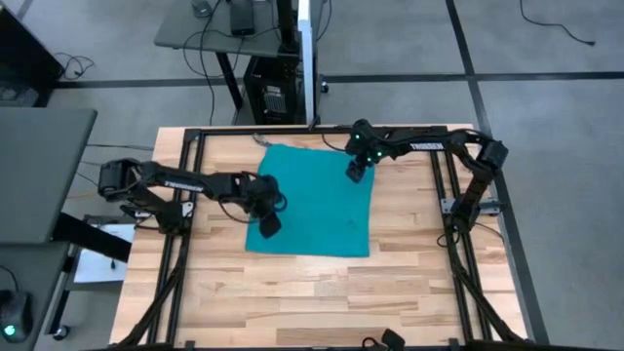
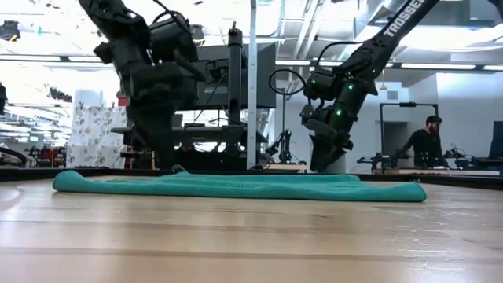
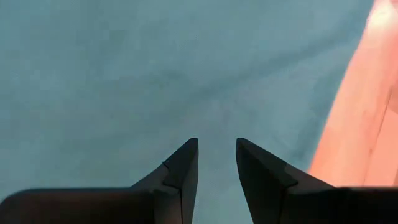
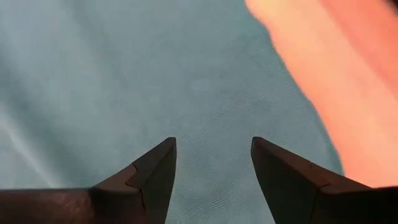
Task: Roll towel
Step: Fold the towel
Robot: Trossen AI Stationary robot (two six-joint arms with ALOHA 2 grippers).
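You have one towel (image 1: 317,200) lying flat and unrolled on the wooden table (image 1: 409,283), slightly left of centre. It is close to square, so its long axis cannot be told with certainty; its edges run almost parallel to the table edges, with a slight skew — the far-left corner leans toward the far edge. In the low view it reads as one thin, level band.

You have two arms at work. The left arm reaches in from the left side, elbow bent, and its left gripper (image 3: 216,163) points down over the towel's near-left part; its fingers stand a narrow gap apart with nothing between them. The right arm comes in from the far right, wrist angled down, placing the right gripper (image 4: 213,163) over the towel's far-right corner — fingers spread wider, grasping nothing, cloth visible beneath both.
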